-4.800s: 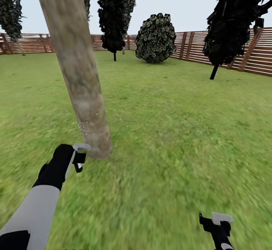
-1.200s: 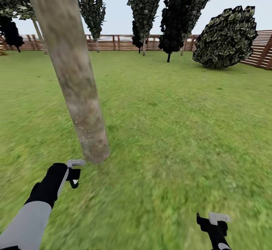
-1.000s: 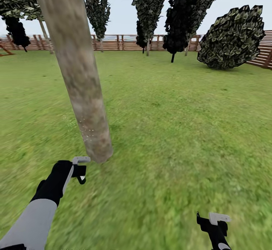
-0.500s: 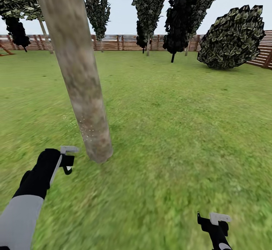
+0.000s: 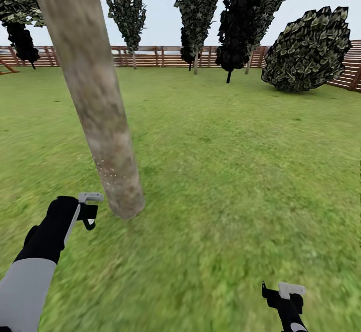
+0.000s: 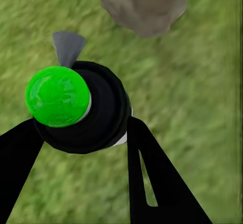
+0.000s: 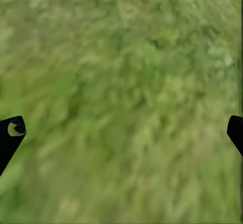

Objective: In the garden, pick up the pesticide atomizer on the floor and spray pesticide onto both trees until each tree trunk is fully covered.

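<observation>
One claw (image 6: 81, 133) grips what seems the atomizer (image 6: 83, 107) beside the trunk (image 5: 100, 116).

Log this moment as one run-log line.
left gripper: shut on bright green-topped atomizer bottle | right gripper: open, over grass | thick grey-brown tree trunk: white flecks near base

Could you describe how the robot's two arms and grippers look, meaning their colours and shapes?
The left arm has a light grey forearm and a black wrist section. The left gripper carries a pale grey bracket with black fingers, long and tapering, one with a narrow slot. The right gripper looks alike: black, with a pale grey bracket.
</observation>
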You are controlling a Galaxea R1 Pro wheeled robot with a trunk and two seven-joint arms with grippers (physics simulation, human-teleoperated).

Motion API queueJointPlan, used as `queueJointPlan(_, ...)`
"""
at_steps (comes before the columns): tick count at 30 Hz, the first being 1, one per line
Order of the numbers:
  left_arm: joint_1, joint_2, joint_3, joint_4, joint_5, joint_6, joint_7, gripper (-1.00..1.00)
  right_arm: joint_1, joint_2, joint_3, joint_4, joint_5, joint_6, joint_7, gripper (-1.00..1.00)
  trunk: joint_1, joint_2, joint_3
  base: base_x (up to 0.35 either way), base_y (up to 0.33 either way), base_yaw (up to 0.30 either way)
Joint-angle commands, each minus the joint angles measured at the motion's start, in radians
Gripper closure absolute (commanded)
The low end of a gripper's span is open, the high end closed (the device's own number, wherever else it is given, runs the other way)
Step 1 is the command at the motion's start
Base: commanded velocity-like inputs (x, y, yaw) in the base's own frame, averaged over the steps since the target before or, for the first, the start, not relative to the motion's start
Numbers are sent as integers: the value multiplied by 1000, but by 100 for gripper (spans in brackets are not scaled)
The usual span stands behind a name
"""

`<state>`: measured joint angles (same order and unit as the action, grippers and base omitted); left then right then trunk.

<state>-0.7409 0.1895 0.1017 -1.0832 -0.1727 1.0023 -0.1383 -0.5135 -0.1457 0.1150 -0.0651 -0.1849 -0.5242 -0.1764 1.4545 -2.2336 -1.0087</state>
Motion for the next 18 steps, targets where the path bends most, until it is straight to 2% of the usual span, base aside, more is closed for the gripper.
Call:
queueJointPlan(1,-1,-1,1,-1,-11,4,-10,100,0,0,9,0,-8,-2,-2,-100,0,0,-1,6,-272,0)
queueJointPlan(12,-15,4,1,-3,-13,5,-9,100,0,1,9,14,-9,-2,-2,-100,0,0,-1,-92,-270,0)
queueJointPlan(18,-36,0,1,-1,-16,5,-8,100,0,1,9,14,-9,-2,-2,-100,0,0,-1,55,-268,0)
